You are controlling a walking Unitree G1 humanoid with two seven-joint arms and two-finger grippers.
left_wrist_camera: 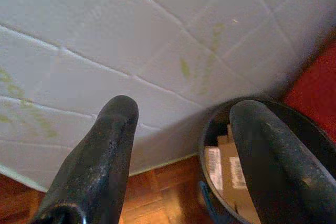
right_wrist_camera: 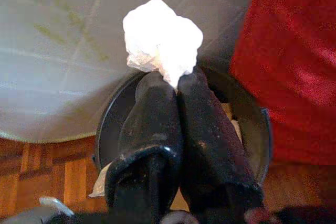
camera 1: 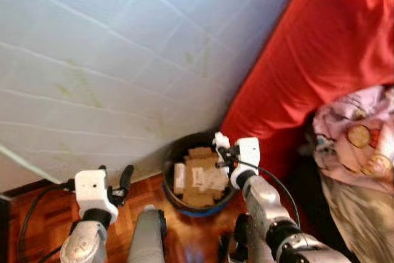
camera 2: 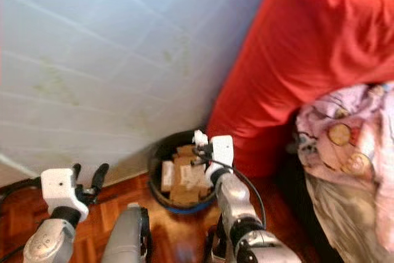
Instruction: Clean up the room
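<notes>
I see the right gripper (right_wrist_camera: 176, 85) w/ jaws pinching a crumpled white tissue (right_wrist_camera: 161, 38), held just above the black bin (camera 1: 175, 152). The bin stands on the wood floor (camera 1: 43, 214) near the pale wall, w/ cardboard pieces (camera 1: 200, 177) inside, a red cover (camera 1: 320, 60) to its right. The left gripper (left_wrist_camera: 178, 150) hovers left of the bin, jaws spread, holding nothing.

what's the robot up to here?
It is tidying up. The right end effector is shut on a crumpled white tissue and holds it over a black bin that already has cardboard pieces in it. The bin stands on the wooden floor against the pale wall, next to a red cover. The left end effector is open and empty nearby.
</notes>
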